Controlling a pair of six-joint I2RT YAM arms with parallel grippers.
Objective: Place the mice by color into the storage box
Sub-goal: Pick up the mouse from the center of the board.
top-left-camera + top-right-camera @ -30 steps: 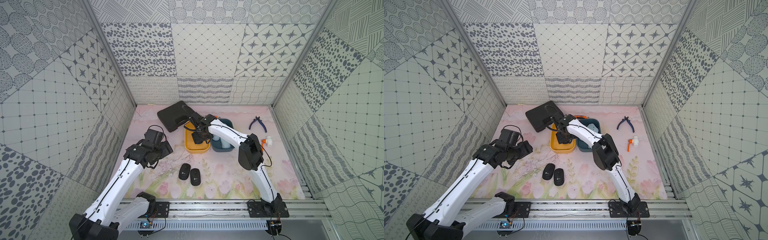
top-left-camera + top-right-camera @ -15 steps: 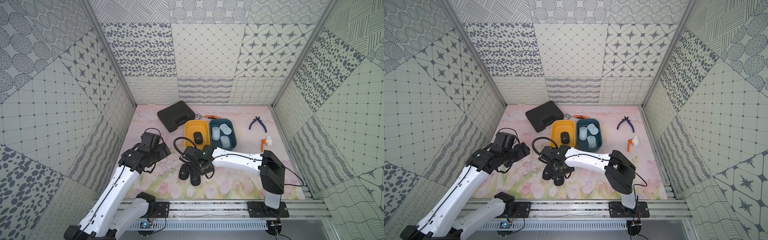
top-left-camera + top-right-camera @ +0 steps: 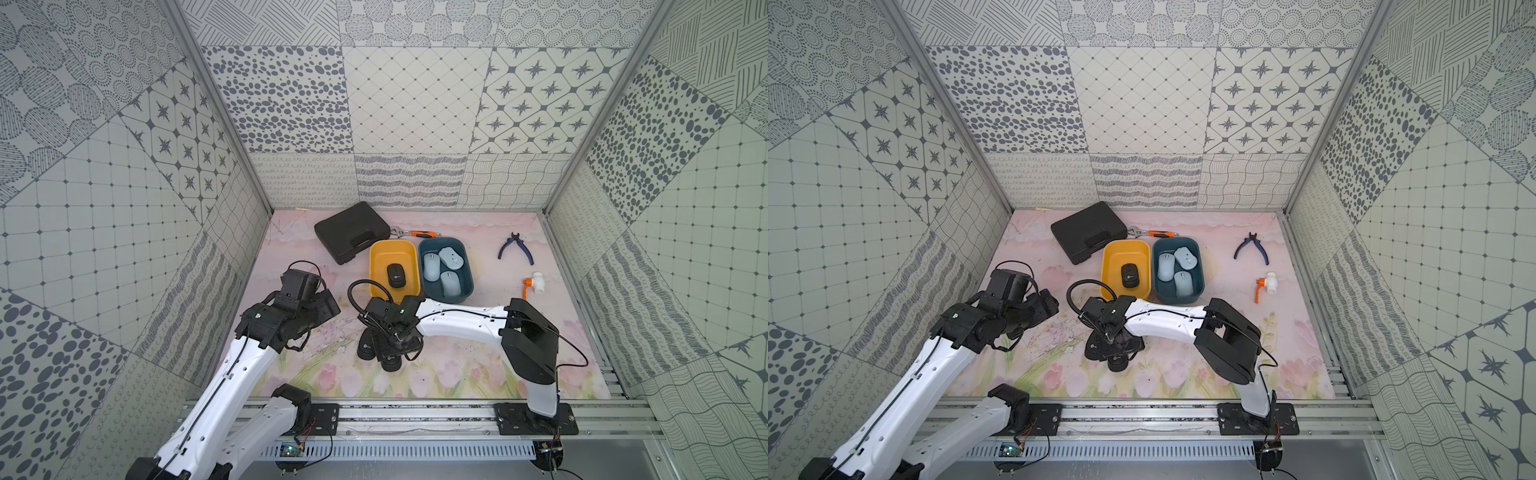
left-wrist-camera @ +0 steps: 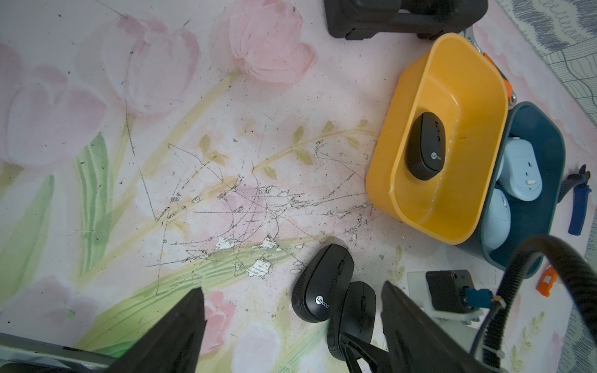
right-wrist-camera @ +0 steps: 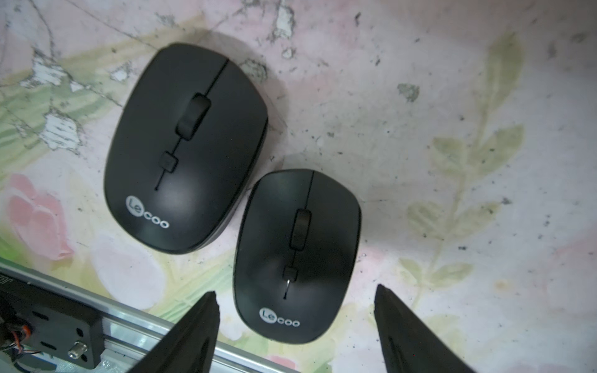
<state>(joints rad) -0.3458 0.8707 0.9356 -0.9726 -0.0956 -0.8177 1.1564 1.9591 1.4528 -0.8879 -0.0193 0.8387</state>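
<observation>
Right arm [image 3: 457, 322] lies low across the floral mat [image 3: 457, 374], with the right gripper [image 5: 294, 290] over the two black mice [image 3: 365, 352] left there, jaws spread and holding nothing. Left gripper [image 4: 290, 287] hovers over bare mat close by, also spread and empty. If it drifts in, the arms could crowd each other.

At the back, the yellow bin [image 3: 405, 253] holds one black mouse [image 3: 396, 275]. The teal bin [image 3: 465, 270], pressed against it, holds all three pale blue mice [image 3: 431, 267]. With the bins wall to wall, a loose release near the shared edge could put black in with blue.

Now the real worry. The nearer black mouse [image 5: 297, 255] sits between the fingertips [image 5: 200, 323], but the second black mouse [image 5: 187, 148] lies just beside it, perhaps touching. A finger dropping on that side could hit the neighbour's shell, shove both, or pinch the pair. The shells are smooth and domed too, so a high squeeze may squirt the mouse out.

Against a second ago: the right arm was stretched out over the yellow bin, and now it's folded back over the mat pair. The left arm [image 3: 232, 374] has hardly shifted. The mouse in the bin, hidden under the gripper then, lies in plain view. The two mat mice sit where they were.
</observation>
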